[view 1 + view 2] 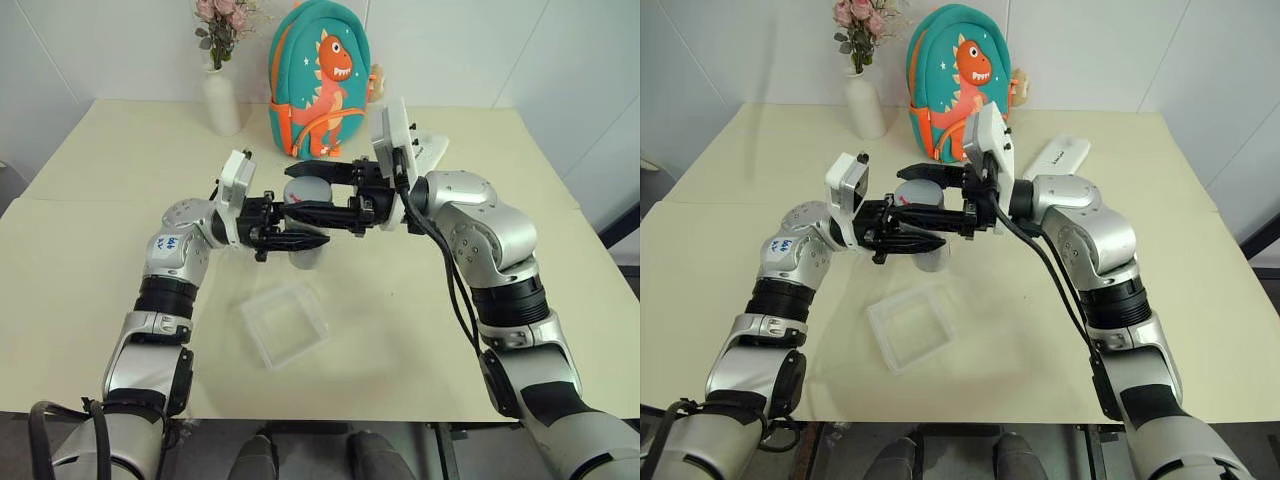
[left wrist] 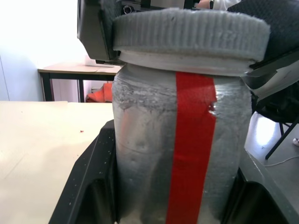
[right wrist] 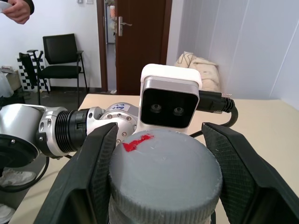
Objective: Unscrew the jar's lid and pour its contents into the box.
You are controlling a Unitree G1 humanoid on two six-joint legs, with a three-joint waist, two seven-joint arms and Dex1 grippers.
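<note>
The jar (image 1: 308, 257), silver-grey with a red stripe (image 2: 189, 154), hangs upright above the table just behind the box (image 1: 257, 338). My left gripper (image 1: 305, 236) comes in from the left and is shut on the jar's body; its black fingers (image 2: 88, 186) flank the wall. From the right, my right gripper (image 1: 300, 192) is shut on the grey ribbed lid (image 3: 163, 175), which sits on the jar's mouth, with a pad (image 3: 91, 172) on each side. The contents are hidden behind the silver-grey wall. The box is a shallow transparent square lying flat on the table.
A white vase with pink flowers (image 1: 222, 100) and a teal dinosaur backpack (image 1: 318, 80) stand at the table's far edge. A white oblong case (image 1: 1058, 155) lies at the far right. A person's hand (image 3: 16, 10) shows in the room behind.
</note>
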